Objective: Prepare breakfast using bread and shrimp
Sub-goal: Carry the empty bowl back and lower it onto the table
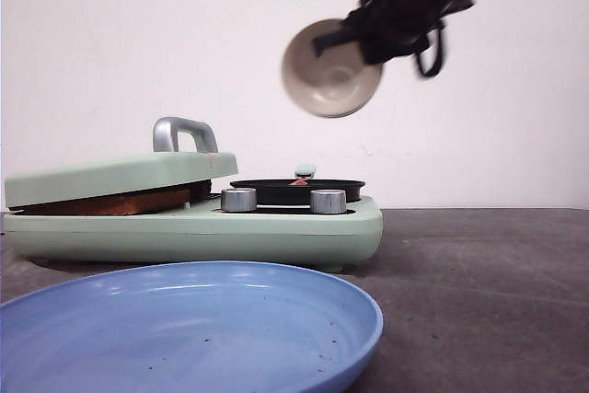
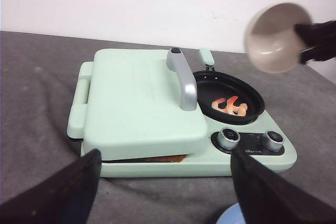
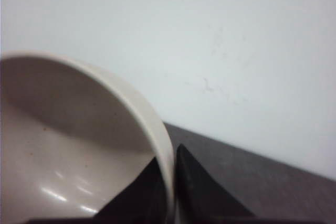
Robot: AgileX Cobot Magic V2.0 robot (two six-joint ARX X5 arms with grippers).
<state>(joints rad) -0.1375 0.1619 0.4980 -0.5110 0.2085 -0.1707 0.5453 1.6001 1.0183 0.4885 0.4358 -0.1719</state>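
Nearest to us in the front view lay a round light-blue plastic plate on the grey table. Behind it stood a pale mint-green breakfast machine with two silver knobs. Under its closed lid with the silver handle we saw the brown edge of the bread, pressed at the machine's 9 o'clock side. At its 3 o'clock side, the red-orange curled shrimp lay in the small round black pan. The left gripper was spread wide and held nothing. Farther and higher, the right gripper pinched the rim of a beige round ceramic bowl, tilted in the air above the pan.
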